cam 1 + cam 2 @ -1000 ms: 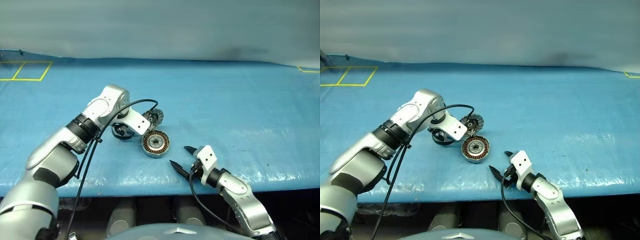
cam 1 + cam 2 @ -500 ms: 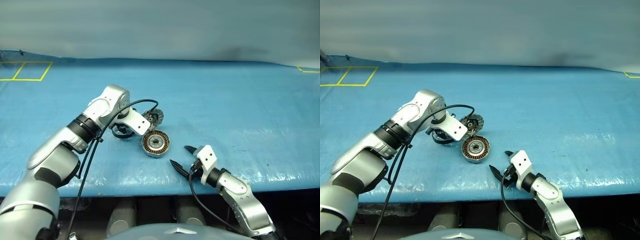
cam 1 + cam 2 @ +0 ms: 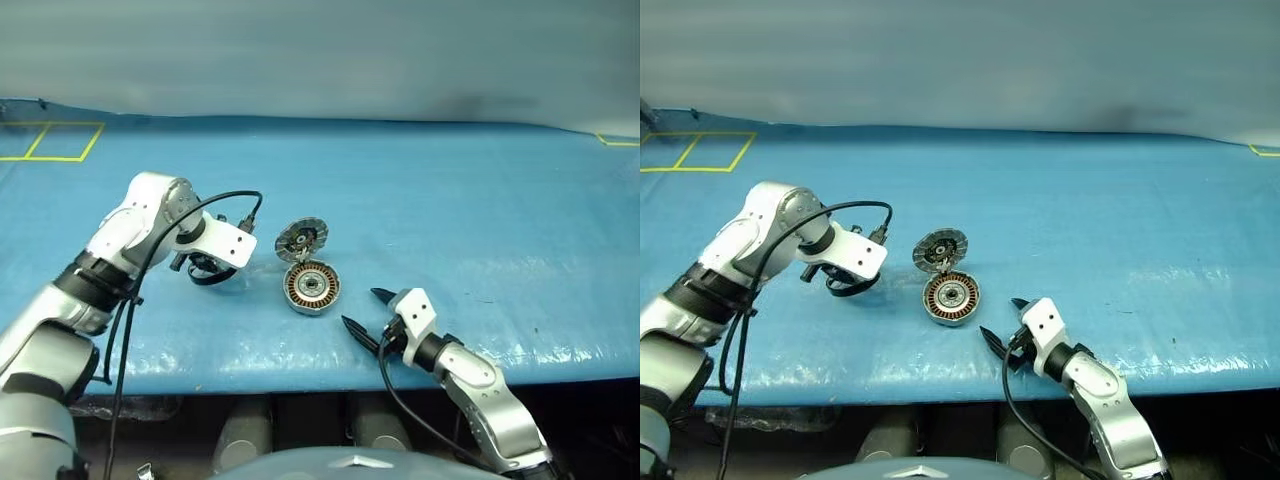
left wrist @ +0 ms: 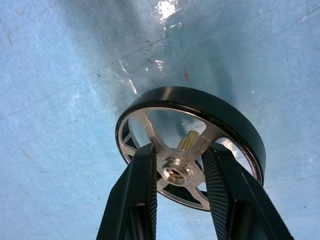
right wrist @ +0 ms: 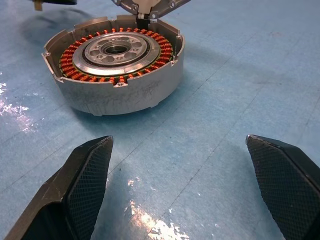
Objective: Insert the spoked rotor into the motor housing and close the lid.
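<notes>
Biggest change: left arm has swung away from the motor to the robot's left. The left gripper (image 4: 176, 165) now hangs over bare blue plastic-sheet table (image 3: 480, 200), fingers (image 4: 142, 175) narrowed on the hub of the spoked rotor (image 4: 192, 145), a silver spoked wheel with a dark rim, carried off the surface. So pick looks done; insertion still ahead.

With the arm gone, the motor housing (image 3: 311, 287), a round grey metal case with an orange winding ring, sits in plain view near the table's front edge. Its lid (image 3: 301, 240), a ribbed round disc, stands open at the far edge.

Right gripper (image 5: 180, 165) unmoved just beside the housing, jaws spread wide, empty.

No brand, label or writing readable; yellow tape squares (image 3: 62, 140) only.
</notes>
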You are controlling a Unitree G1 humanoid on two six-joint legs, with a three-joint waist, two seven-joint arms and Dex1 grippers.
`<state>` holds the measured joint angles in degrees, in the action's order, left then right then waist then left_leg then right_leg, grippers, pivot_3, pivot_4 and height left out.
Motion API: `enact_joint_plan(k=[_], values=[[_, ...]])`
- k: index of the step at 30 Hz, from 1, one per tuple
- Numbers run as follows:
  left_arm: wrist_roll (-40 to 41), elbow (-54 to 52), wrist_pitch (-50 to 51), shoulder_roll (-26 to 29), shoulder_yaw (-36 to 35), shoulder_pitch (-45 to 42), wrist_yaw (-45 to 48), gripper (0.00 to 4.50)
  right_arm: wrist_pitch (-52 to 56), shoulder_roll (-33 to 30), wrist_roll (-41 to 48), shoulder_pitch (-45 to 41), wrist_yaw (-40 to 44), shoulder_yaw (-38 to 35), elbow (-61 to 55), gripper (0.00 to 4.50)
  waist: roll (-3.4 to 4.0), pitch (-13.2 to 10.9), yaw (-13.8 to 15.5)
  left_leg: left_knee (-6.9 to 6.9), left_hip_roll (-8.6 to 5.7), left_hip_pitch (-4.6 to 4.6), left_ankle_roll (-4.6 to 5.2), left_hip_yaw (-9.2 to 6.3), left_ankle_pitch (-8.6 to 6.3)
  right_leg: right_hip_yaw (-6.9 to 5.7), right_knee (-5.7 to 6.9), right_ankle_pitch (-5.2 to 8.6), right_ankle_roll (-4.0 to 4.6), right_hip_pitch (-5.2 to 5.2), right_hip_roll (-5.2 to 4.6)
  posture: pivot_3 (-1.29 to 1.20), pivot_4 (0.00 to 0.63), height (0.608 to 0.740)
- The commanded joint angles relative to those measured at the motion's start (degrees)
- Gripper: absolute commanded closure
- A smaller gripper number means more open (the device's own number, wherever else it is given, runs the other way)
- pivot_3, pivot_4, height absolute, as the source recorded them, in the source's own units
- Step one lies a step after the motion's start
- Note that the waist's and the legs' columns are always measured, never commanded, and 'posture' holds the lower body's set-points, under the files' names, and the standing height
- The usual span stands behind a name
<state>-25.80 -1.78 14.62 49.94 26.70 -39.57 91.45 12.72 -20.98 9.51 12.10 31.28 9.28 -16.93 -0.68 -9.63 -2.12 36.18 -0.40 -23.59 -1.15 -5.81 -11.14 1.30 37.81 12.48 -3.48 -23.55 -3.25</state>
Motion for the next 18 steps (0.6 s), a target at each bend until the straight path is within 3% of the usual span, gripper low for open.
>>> enact_joint_plan(k=[1,9,18], values=[[5.0,-11.7,7.9,2.4,-6.9,5.1,0.4,3.46,-1.2,0.0,0.2,-0.4,0.1,-0.3,-2.1,0.00,0.00,0.0,0.0,0.00,0.00,0.01,0.00,0.00,0.00,0.00,0.00,0.00,0.00,0.00,0.00,0.00,0.150,0.740],[16.8,-29.5,24.7,2.8,-14.1,14.3,-2.3,3.46,-1.6,-0.1,0.2,-0.3,0.8,0.4,-1.5,0.00,-0.01,0.0,0.2,0.02,0.01,0.04,-0.01,-0.02,0.01,-0.03,0.02,0.02,0.02,0.04,-0.01,0.00,0.150,0.740],[21.8,-31.2,32.0,-2.4,-9.5,8.5,-11.7,3.46,-2.0,0.2,-0.3,-1.3,1.2,1.0,-0.9,0.00,-0.07,0.0,0.1,0.02,0.01,0.05,-0.01,-0.01,0.01,-0.03,0.01,0.02,0.02,0.04,0.00,0.00,0.150,0.740]])
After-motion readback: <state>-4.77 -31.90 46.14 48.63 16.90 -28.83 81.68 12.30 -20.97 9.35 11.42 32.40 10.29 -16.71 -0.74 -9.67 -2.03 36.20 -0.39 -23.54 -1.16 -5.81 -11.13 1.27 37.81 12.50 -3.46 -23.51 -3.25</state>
